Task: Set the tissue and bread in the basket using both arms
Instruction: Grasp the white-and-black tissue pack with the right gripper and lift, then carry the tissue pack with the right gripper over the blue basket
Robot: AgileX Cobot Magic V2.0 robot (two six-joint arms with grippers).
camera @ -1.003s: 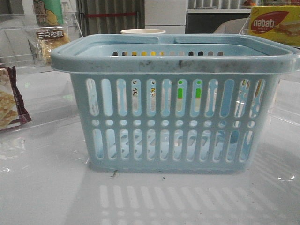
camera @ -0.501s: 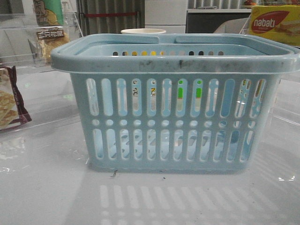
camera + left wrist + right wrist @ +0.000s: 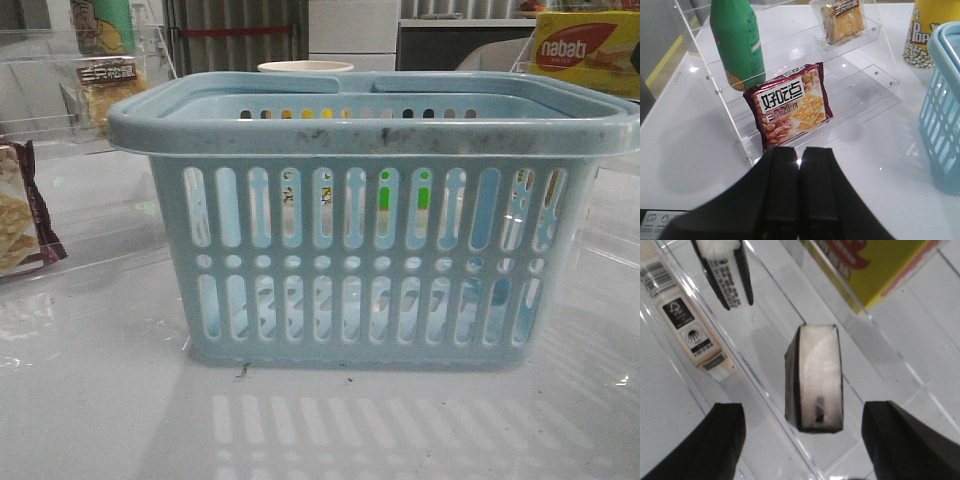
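The light-blue basket [image 3: 370,210] stands in the middle of the table; its corner shows in the left wrist view [image 3: 945,100]. The bread [image 3: 105,85] stands on a clear shelf at the back left and also shows in the left wrist view [image 3: 842,20]. My left gripper [image 3: 800,155] is shut and empty, low over the table in front of the shelf, well short of the bread. The tissue [image 3: 815,377], a black pack with a pale face, stands on a clear shelf. My right gripper [image 3: 805,440] is open, its fingers apart on either side just short of the tissue.
A maroon snack bag [image 3: 790,107] and a green bottle [image 3: 737,40] stand on the left acrylic shelf. A popcorn cup [image 3: 925,35] stands behind the basket. On the right shelf are a second black pack [image 3: 722,270], a pale barcoded pack [image 3: 685,320] and a yellow box [image 3: 870,265].
A black part of my right gripper has come into the front view at the right edge, by the yellow box; a glint on the table at the right has shifted slightly.
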